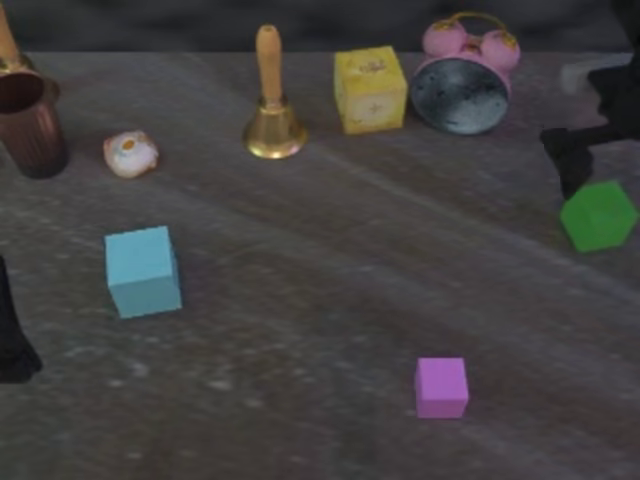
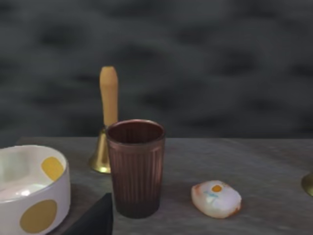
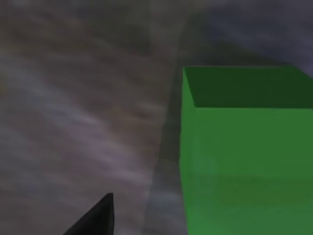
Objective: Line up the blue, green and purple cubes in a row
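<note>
The largest, light sky-blue matte cube point(image 1: 143, 271) sits on the grey table point(image 1: 320, 300) at about 9 o'clock, flat on one face and slightly turned. The smallest, pinkish-purple matte cube point(image 1: 441, 387) stands near 5 o'clock, well apart from the blue one. The mid-sized bright green matte cube point(image 1: 598, 215) is at 3 o'clock, close to the right edge, its faces plain and even; in the right wrist view it point(image 3: 247, 152) fills the lower right of the frame.

The left arm is parked at the left edge, near 8 o'clock; of the left gripper point(image 1: 12, 340) only a dark part shows, and I cannot tell if the fingers are released or clenched. The right arm reaches in from 2 o'clock. The right gripper point(image 1: 578, 160) hangs just beside the green cube, on its far side. Whether it is grasping the cube or released I cannot tell.
</note>
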{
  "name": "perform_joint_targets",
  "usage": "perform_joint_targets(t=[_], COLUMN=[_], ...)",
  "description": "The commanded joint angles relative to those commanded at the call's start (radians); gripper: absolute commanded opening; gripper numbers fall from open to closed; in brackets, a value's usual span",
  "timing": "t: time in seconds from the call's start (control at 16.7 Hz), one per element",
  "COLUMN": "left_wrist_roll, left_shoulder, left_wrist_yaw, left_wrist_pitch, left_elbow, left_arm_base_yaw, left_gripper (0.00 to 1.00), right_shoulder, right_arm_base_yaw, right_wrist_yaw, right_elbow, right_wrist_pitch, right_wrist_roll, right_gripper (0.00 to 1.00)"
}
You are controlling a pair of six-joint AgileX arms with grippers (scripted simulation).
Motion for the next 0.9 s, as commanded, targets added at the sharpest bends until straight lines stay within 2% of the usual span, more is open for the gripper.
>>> perform_joint_targets(t=[0.36,0.66,0.9], left_wrist_roll=[0.0,0.0,0.0], left_shoulder=[0.0,0.0,0.0], left_wrist_yaw=[0.0,0.0,0.0], left_wrist_pitch=[0.0,0.0,0.0], left_elbow=[0.0,0.0,0.0], left_arm_base_yaw=[0.0,0.0,0.0], left_gripper=[1.0,1.0,1.0], right_shoulder=[0.075,0.086,0.086], right_arm_base_yaw=[-0.001,-0.001,-0.001], right_wrist_yaw=[0.001,0.001,0.001], right_elbow=[-0.145,-0.161,-0.161], right_wrist_pitch=[0.23,0.251,0.251], right_wrist_roll=[0.0,0.0,0.0], right_gripper=[1.0,1.0,0.7])
